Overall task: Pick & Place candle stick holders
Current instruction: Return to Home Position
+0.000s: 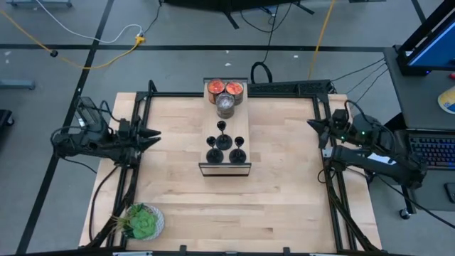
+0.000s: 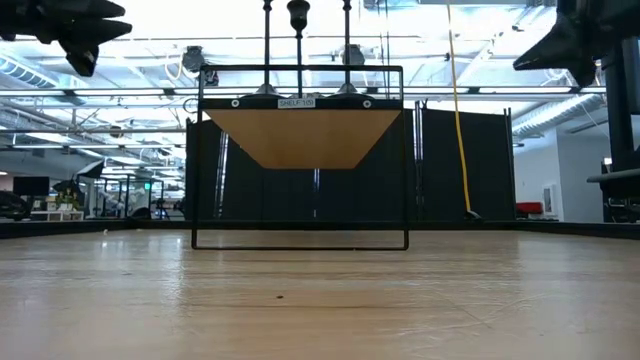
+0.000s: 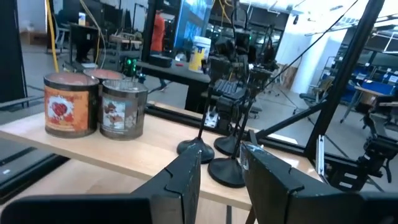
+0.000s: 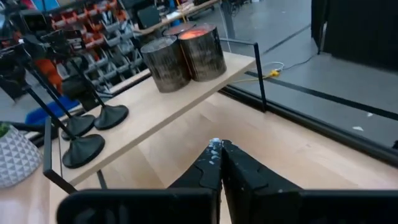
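Note:
Three black candle stick holders (image 1: pixel 225 146) stand on their round bases at the near end of a raised wooden shelf (image 1: pixel 240 124) in the table's middle; the left wrist view shows the holders (image 3: pixel 227 171) too, as does the right wrist view (image 4: pixel 84 151). My left gripper (image 1: pixel 155 135) hovers by the table's left edge, pointing level toward the shelf, open (image 3: pixel 221 155) with nothing between its fingers. My right gripper (image 1: pixel 311 124) hovers by the right edge, pointing at the shelf, shut (image 4: pixel 219 149) and holding nothing.
Three jars (image 1: pixel 225 96) stand at the shelf's far end, two with red-orange contents (image 3: pixel 71 104) and one greyish (image 4: pixel 165 62). The shelf sits on a black wire frame (image 2: pixel 300 240). A potted green plant (image 1: pixel 142 222) sits at the near left corner. Bare tabletop (image 1: pixel 284 206) lies around the shelf.

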`<state>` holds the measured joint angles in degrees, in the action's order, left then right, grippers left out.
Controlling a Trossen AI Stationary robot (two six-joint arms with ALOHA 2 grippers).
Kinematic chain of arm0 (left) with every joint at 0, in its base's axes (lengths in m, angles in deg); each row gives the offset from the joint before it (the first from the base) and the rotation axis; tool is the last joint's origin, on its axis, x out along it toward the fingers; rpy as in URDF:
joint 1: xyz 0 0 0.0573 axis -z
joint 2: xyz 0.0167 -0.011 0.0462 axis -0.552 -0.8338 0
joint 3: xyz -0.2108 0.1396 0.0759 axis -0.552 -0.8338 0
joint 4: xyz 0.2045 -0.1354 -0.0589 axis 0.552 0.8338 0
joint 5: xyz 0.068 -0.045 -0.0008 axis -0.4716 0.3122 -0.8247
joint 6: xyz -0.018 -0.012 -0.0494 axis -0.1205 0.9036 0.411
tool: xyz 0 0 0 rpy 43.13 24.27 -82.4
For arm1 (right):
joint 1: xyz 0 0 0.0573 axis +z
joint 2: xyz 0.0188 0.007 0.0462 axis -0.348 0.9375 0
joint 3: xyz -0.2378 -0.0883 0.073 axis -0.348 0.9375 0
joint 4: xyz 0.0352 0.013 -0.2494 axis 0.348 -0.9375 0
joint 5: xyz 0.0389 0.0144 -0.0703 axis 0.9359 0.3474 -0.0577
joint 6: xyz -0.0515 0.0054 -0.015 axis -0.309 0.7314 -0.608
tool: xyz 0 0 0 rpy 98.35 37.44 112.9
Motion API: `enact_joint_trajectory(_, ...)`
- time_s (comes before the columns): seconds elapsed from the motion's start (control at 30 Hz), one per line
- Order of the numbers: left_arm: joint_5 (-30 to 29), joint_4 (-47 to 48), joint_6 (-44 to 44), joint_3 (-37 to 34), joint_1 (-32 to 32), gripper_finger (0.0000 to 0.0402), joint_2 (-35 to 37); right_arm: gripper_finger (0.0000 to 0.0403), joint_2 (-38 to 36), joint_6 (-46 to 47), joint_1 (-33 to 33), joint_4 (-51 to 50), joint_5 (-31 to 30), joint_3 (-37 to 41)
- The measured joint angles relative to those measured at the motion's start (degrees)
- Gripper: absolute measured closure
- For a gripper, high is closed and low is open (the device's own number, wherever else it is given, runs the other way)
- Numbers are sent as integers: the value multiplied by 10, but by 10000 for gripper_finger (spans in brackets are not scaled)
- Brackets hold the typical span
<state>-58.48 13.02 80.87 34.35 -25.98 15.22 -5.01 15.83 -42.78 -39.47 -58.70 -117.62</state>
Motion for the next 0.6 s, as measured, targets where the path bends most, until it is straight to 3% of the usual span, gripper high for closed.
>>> enact_joint_trajectory(0.27, -5, -20, -4, -18, 0, 282, 7, 398, -61, 3, 0, 110, 0, 99)
enact_joint_trajectory(0.6, -4, -70, 10, -79, 0, 282, 12, 399, -105, 24, 0, 122, -45, 162)
